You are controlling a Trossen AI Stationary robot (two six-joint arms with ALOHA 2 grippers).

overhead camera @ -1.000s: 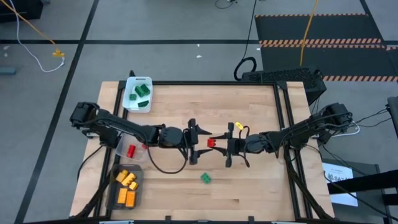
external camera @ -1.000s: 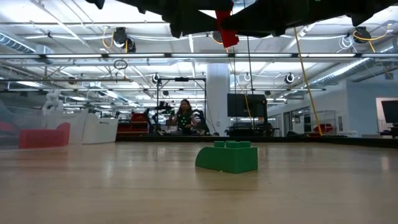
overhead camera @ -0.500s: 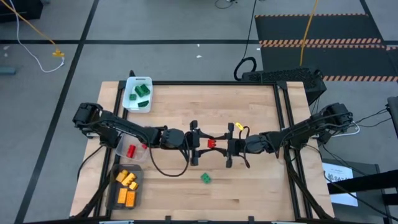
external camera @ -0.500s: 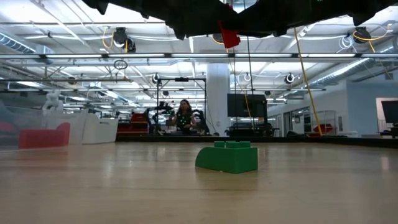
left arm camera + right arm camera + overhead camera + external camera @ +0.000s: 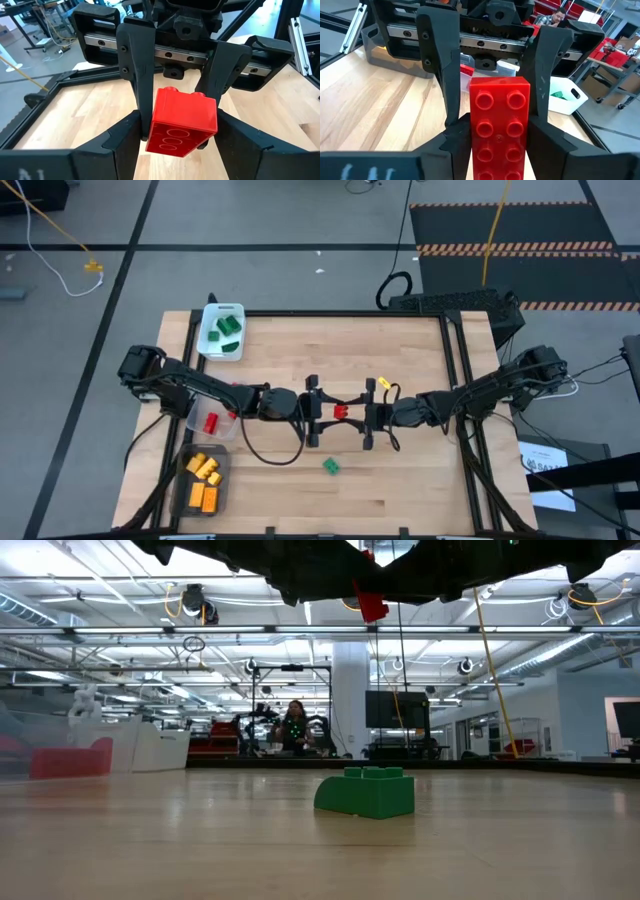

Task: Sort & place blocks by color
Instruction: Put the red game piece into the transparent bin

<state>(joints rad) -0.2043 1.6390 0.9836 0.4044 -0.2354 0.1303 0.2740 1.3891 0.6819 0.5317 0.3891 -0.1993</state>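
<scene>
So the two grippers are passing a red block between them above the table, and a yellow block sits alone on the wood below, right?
Not quite: the lone block on the wood is green, not yellow, as the high and low views show. The left gripper and right gripper do meet on a red block above the table.

The red block [image 5: 181, 121] has both ends sticking out clear of the meeting fingers; in the right wrist view the picture's edge cuts its near end off. Whether the right gripper [image 5: 352, 412] still presses on the red block cannot be told. In the low view both arms above the green block [image 5: 366, 791] are cut off. The person [image 5: 295, 726] beyond the green block is small but can be made out.
</scene>
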